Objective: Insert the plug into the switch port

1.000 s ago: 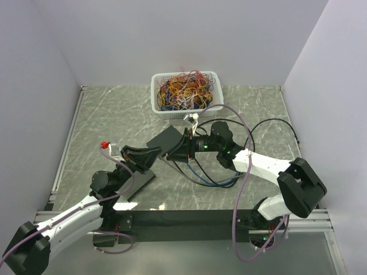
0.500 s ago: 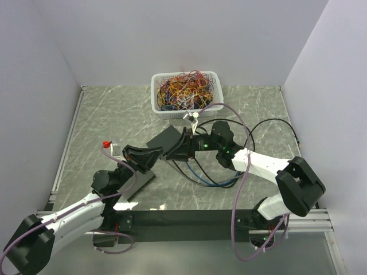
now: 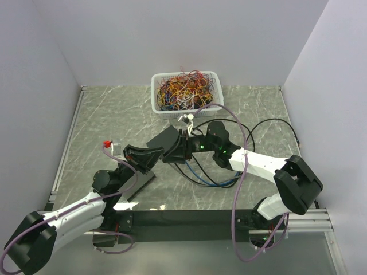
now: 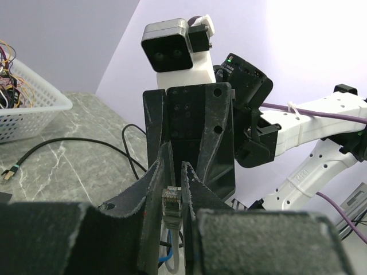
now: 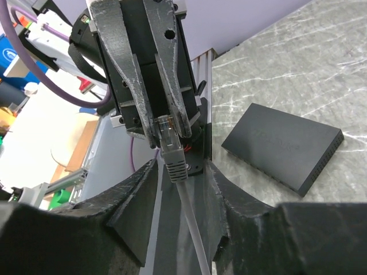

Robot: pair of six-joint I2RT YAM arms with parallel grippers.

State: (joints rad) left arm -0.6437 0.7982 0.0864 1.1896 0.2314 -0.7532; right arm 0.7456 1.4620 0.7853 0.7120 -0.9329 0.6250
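Overhead; opposed wrist views sharing plug [image 4: 171,201]

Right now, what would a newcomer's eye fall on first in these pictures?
The two claws meet nose to nose mid-table. The left claw pinches a plug, and the right claw stands open around its cable. Behind them, by the back wall, a white basket brims with tangled coloured wires.

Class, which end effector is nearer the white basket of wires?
Right. The right end effector sits on the near side of the basket; the left end effector meets it from farther left, gripping the plug.
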